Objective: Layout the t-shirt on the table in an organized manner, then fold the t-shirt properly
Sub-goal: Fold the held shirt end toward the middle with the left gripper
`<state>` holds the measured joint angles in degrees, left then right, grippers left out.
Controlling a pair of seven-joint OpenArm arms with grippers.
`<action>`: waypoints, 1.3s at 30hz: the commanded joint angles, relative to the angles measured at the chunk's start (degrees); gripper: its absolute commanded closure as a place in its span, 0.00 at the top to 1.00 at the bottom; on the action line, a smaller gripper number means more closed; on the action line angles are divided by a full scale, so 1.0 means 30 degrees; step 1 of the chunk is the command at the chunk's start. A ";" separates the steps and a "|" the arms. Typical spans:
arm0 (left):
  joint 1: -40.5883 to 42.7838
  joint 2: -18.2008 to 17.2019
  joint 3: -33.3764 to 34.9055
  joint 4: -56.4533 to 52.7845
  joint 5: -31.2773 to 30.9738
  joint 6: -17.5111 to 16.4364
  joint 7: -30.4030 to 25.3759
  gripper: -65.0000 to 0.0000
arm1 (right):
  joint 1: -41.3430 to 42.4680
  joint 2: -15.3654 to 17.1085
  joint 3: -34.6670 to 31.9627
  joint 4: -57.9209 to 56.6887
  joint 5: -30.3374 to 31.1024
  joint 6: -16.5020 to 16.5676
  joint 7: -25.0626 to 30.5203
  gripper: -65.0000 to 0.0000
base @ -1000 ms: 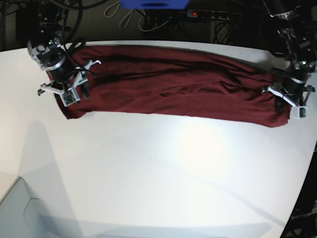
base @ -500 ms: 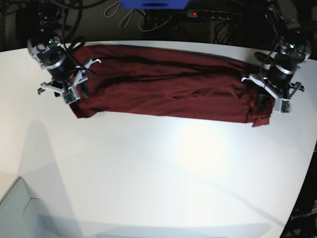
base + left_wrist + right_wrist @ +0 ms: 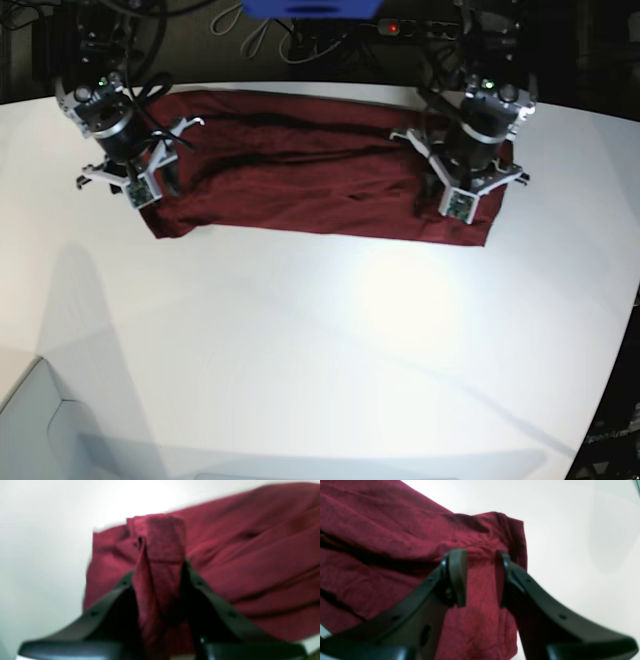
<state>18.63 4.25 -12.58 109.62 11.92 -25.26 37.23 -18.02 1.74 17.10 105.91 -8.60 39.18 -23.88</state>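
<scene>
The table [image 3: 330,330] is a broad, smooth white surface with a curved far edge; beyond that edge the room is dark, with loose cables and a power strip [image 3: 430,30] bearing a small red light. The t-shirt [image 3: 300,175], a maroon band of wrinkled cloth, lies along the far part of the table between the two grippers. The left gripper [image 3: 452,205] stands over one end of the band, and the cloth directly beneath it is hidden by the arm in the base view. The left wrist view, blurred throughout, shows a raised fold of the t-shirt [image 3: 160,580] pinched between the dark fingers [image 3: 212,600], which press on it from both sides. The right gripper [image 3: 140,195] sits at the opposite end; its wrist view shows the fingers [image 3: 457,577] parted, with cloth visible in the gap [image 3: 480,600], but whether the pads touch it cannot be made out. Both wrist views crop the shirt and show only bare table [image 3: 582,542] beside it.
</scene>
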 commanded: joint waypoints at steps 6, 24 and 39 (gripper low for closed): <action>-0.0834 0.1528 0.0193 0.0455 0.1374 0.0111 -0.0323 0.00 | -0.0308 0.0080 0.0057 0.0434 0.0244 0.0025 0.0531 0.31; -0.0746 0.1583 0.2567 -0.0570 0.1344 0.0140 -0.0177 0.00 | -0.0161 0.0109 0.0057 0.0434 0.0244 0.0025 0.0472 0.31; -0.0863 0.1583 0.3153 -0.1186 0.1344 0.0140 -0.0323 0.00 | -0.0132 0.0109 0.0057 0.0434 0.0244 0.0025 0.0472 0.31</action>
<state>16.45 8.56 -3.57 105.41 16.56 -25.08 37.78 -18.87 1.76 17.10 106.08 -8.60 39.18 -23.83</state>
